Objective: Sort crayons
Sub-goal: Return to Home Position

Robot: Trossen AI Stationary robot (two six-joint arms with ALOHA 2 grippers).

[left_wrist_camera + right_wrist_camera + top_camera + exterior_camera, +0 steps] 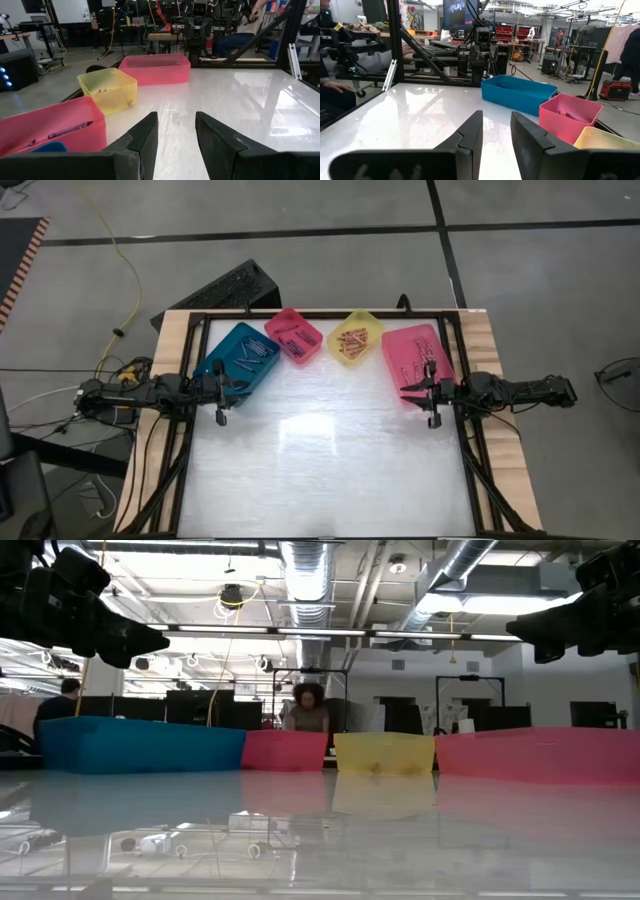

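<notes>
Four bins stand along the far side of the white table: a teal bin (240,355), a small pink bin (294,335), a yellow bin (355,337) and a large pink bin (416,358). Crayons lie inside each, such as those in the large pink bin (415,352) and several in the small pink bin (70,129). My left gripper (220,398) hovers open and empty at the teal bin's near edge; it also shows in its own wrist view (175,137). My right gripper (432,402) hovers open and empty at the large pink bin's near edge; it also shows in its own wrist view (496,132).
The wide white tabletop (320,460) lies between and in front of the two grippers. A black frame (470,430) runs around the table. In the low view both arms hang above the bins, the left arm (90,620) and the right arm (580,615). A person (310,710) sits in the room beyond.
</notes>
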